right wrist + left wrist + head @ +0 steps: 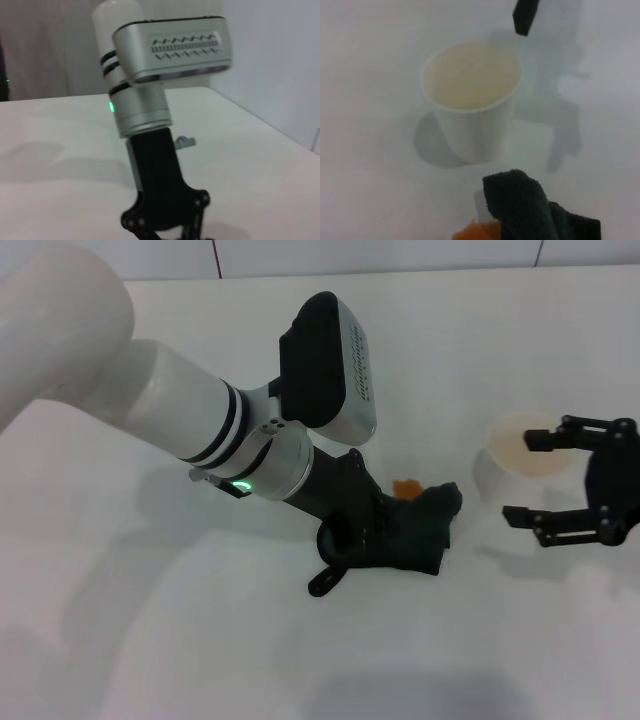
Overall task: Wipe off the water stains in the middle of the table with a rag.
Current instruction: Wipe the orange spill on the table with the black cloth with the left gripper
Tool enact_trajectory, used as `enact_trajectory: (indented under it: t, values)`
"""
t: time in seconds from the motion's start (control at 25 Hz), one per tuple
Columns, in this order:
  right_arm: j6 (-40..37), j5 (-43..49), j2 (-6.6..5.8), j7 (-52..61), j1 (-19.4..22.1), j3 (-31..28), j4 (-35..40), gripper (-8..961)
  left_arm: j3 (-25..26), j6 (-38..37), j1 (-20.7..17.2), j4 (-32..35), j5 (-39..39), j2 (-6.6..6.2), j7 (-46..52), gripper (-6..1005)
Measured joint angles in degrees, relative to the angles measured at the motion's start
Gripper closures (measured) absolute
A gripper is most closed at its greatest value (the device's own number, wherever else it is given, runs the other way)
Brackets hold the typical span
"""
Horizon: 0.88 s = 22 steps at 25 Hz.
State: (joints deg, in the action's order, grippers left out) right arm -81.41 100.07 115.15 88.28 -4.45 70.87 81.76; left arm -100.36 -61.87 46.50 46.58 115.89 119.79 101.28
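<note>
Head view gives me the whole layout: the broad plain white smooth counter (150, 640), my left arm reaching across it from the far left, and the left gripper (385, 535) low on the surface near the middle. Its fingers are clenched on the dark green-black soft folded rag (425, 530), which lies bunched on the counter. Just beyond the rag's far edge, touching it, a little of the small orange-brown water stains (406, 486) shows. To the right, the right gripper (562, 483) hovers with its fingers spread wide around nothing, just in front of the pale paper cup (525, 445).

I judge the wipe to be in hand but unfinished, since part of the blotch is uncovered. The next move calls for pressing the cloth flat and dragging it away from me over the orange patch, without swinging right into the cup.

Left wrist view adds what the head camera lacks: the cup (472, 100) stands upright just beyond the rag (530, 210), which overlaps the stain (477, 231), and one dark fingertip of the right gripper shows past the cup. Right wrist view shows only the left arm's silver wrist and black gripper body; neither rag nor stain appears.
</note>
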Motion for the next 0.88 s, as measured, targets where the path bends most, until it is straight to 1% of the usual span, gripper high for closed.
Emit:
enact_trajectory:
  t: [0.16,0.28,0.6,0.76,0.88]
  values:
    - [-2.61,0.13,-0.01,-0.03,0.61,-3.74,-0.27,95,-0.43,-0.09,-0.03,0.25,-0.02,0.00,0.17,932]
    - [-3.80,0.13,-0.02,-0.04,1.07,-5.18,-0.31,96,-0.57,-0.09,-0.05,0.29,-0.04,0.00,0.23,932]
    - [-4.20,0.14,-0.01,-0.13,1.11,-4.98,-0.21,96,0.01,1.16,0.52,-0.07,1.28,-0.34,0.03,932]
    - [-4.21,0.08,0.05,-0.13,1.05,-4.87,-0.13,96,2.32,2.39,0.70,-0.35,5.70,-0.28,0.21,932]
    - [-4.36,-0.07,0.07,-0.13,1.22,-4.87,-0.11,96,4.03,3.08,0.76,-1.05,7.22,-0.30,0.22,932]
